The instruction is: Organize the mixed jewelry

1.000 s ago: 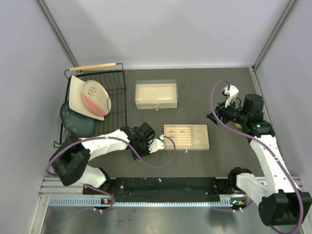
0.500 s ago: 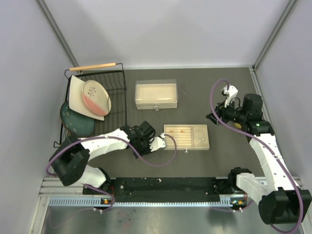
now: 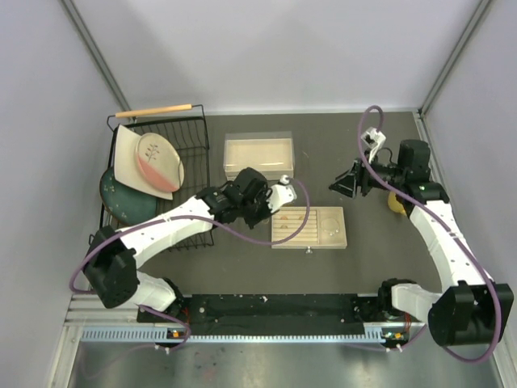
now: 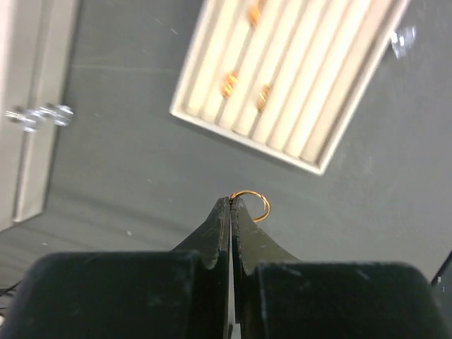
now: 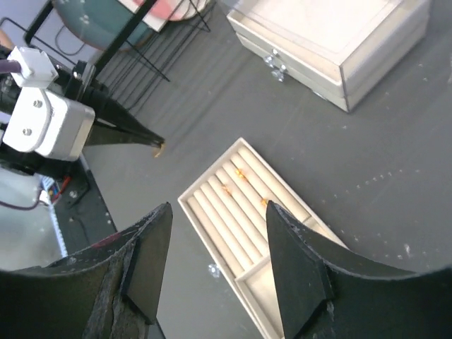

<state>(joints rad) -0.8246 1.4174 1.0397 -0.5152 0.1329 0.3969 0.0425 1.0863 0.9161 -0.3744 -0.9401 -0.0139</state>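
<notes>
Watching from beside the rig, I'd judge the step in hand to be lifting one ring to hand it to the right end effector. The left end effector [image 4: 231, 205] is pinched fully together. A thin gold ring [image 4: 265, 205] is caught by its edge at the very tips, sticking out to one side and held up off the dark worktop [image 4: 113, 176].

From overhead, that end effector hangs just beside the upper left corner of the beige slotted tray [image 4: 311, 92], between the tray and the clear lidded box [image 3: 258, 156]. Three more small gold rings [image 4: 228, 83] sit in the tray's grooves, so sorting looks partly done. The silver bracelet lies in the tray's large right-hand compartment.

The right end effector [image 5: 219, 212] is held high off to the right. Its jaws are parted about halfway with nothing between them, and it points nearly level toward the left end effector.

Next, I'd expect the left arm to bring the ring to the right end effector, which should close on it before the left lets go. With so slight a hold on thin wire, the ring could slip or twist on the way.
</notes>
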